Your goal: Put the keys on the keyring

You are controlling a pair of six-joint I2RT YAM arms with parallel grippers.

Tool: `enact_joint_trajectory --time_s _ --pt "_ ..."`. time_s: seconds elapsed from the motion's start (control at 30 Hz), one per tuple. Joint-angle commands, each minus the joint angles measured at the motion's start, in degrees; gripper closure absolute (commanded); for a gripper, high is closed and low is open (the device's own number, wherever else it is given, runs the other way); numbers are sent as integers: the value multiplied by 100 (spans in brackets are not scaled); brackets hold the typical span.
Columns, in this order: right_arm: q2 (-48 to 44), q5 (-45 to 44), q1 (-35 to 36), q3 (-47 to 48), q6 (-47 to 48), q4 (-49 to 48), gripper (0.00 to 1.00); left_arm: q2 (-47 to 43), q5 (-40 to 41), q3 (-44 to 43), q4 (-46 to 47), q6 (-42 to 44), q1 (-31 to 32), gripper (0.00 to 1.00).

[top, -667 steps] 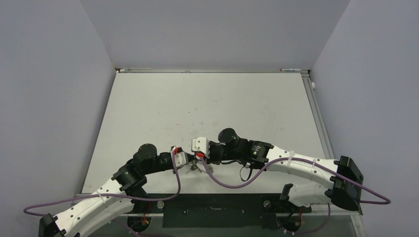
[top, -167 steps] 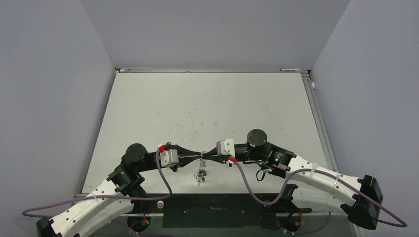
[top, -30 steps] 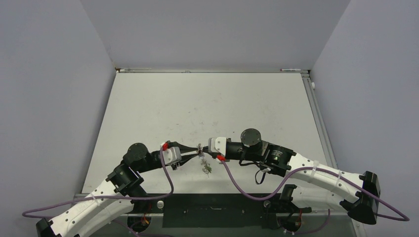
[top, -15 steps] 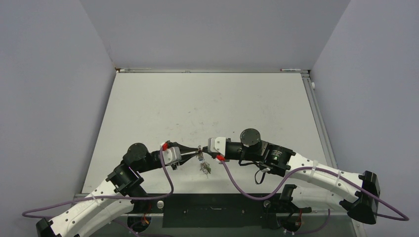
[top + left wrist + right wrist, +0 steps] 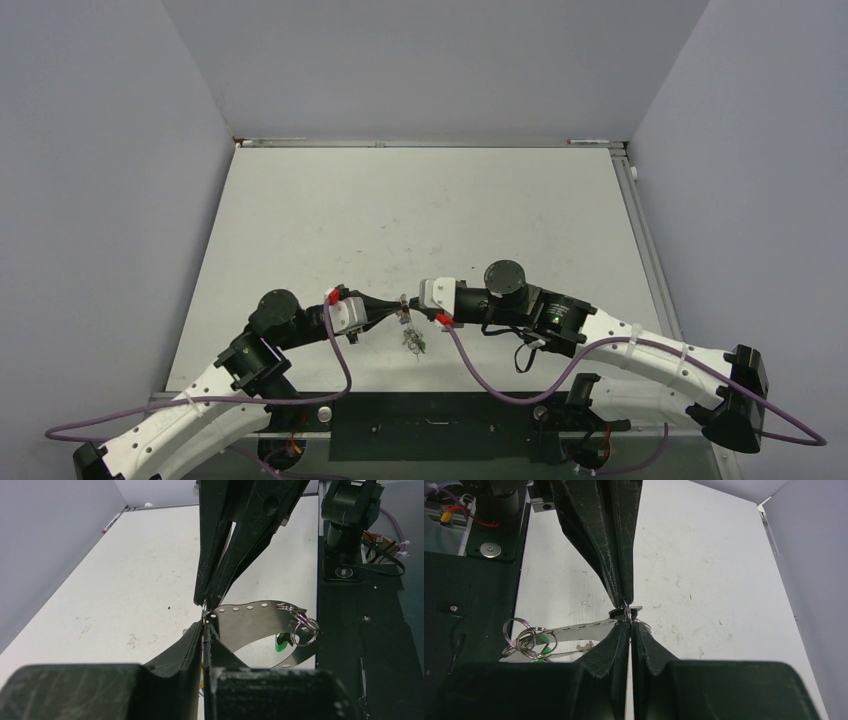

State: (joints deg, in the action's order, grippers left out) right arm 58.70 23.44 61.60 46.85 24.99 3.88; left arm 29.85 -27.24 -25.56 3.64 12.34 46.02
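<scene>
My left gripper [image 5: 399, 307] and right gripper [image 5: 409, 304] meet tip to tip high over the table's near middle. Both are shut on a thin grey wire, the keyring [image 5: 204, 612], pinched between the left fingertips [image 5: 202, 628] and the right fingers [image 5: 220, 555]. In the right wrist view the wire [image 5: 625, 607] sits just beyond my shut right gripper [image 5: 629, 624]. A curved silver band with holes [image 5: 250, 620] hangs off it, carrying small split rings [image 5: 301, 626] and a green key head [image 5: 282, 643]. The keys [image 5: 414, 342] dangle as a small bunch below. A sliver of yellow shows through the left fingers' gap.
The white table [image 5: 420, 210] is walled by grey panels at the back and both sides. A black base plate [image 5: 430, 425] runs along the near edge. Purple cables [image 5: 480, 372] loop from both wrists. A pen [image 5: 590, 142] lies at the back edge.
My left gripper has closed fully onto the wire at the meeting point. The right arm and the hanging bunch have risen.
</scene>
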Motion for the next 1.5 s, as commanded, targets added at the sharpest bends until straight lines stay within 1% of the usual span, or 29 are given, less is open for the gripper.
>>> enact_joint_trajectory --time_s 0.0,0.4,0.8,0.83,0.93,1.0,1.1,1.23,1.37,1.47 --pt "-246 108 26 18 -33 -616 95 -5 -28 -212 260 -21 -4 100" --pt "-560 301 -3 -149 -169 -938 95 33 -150 -219 251 -45 12 100" --pt "-478 334 -9 -132 -174 -907 95 16 -124 -210 267 -48 12 100" --pt "-474 336 -14 -132 -178 -907 95 13 -112 -204 269 -47 7 95" --pt "-479 337 -9 -132 -177 -912 95 -18 -107 -187 298 -41 8 77" --pt "-478 352 -8 -132 -187 -905 95 -38 -106 -178 317 -34 12 68" --pt "-482 379 -9 -125 -188 -898 95 -73 -113 -160 335 -30 8 58" --pt "-459 438 -11 -116 -197 -881 95 -97 -170 -149 361 -30 12 57" --pt "-444 460 -8 -97 -201 -878 95 -113 -260 -126 398 -47 11 60" --pt "-520 432 -11 -141 -266 -1045 95 -87 -265 -124 394 -41 7 60"
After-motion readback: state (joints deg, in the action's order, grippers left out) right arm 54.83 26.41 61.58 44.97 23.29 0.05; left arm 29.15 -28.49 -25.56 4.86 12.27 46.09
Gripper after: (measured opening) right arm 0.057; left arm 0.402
